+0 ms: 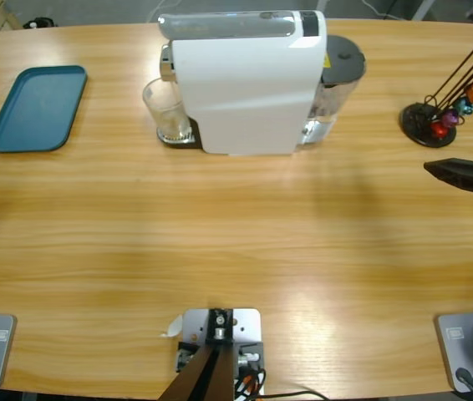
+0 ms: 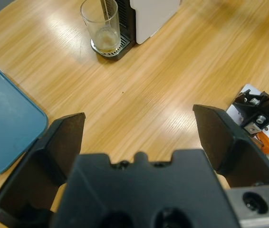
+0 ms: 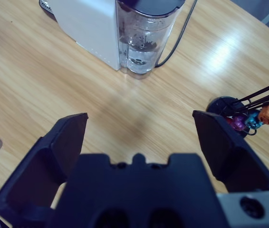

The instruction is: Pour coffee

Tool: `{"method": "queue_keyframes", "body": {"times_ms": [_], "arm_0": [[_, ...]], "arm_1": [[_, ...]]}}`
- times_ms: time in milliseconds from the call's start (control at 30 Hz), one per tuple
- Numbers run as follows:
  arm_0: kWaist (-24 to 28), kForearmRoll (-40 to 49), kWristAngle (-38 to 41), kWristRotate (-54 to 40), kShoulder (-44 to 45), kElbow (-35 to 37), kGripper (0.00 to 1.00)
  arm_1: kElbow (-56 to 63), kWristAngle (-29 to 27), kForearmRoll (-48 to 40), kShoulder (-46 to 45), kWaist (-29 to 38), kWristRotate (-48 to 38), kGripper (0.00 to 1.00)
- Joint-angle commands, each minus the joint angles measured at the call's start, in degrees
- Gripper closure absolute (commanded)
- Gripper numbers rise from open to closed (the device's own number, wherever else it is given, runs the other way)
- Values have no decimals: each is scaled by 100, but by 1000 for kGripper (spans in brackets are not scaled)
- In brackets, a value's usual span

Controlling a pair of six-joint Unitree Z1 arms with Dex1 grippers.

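Both grippers — left, right — gape empty, well apart from seemingly shallow coffee.

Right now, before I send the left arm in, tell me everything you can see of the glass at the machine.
The glass is a clear, straight-sided tumbler, upright on the dark slotted drip tray against the front of the white coffee machine. A little golden coffee with a paler top sits at its bottom; the rest is empty. No gripper touches it. The blue tray lies apart from it.
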State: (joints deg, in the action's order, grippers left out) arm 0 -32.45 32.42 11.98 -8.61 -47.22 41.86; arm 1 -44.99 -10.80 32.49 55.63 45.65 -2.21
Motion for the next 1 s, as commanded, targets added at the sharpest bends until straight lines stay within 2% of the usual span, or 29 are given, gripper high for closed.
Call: {"method": "queue_keyframes", "body": {"times_ms": [33,133,333,633,1000], "arm_0": [[81,10,-657,875,163,-428,0],[81,-127,-536,971,370,-558,0],[81,450,-566,766,-136,418,0],[81,430,-587,776,484,-83,0],[81,-340,-560,600,609,-524,1]], "arm_1": [[140,-54,-58,150,23,36,0],[152,-54,-67,108,-17,36,0],[236,-10,-116,-165,-38,63,18],[249,58,-137,-184,58,89,18],[245,23,-146,-174,57,70,23]]}}
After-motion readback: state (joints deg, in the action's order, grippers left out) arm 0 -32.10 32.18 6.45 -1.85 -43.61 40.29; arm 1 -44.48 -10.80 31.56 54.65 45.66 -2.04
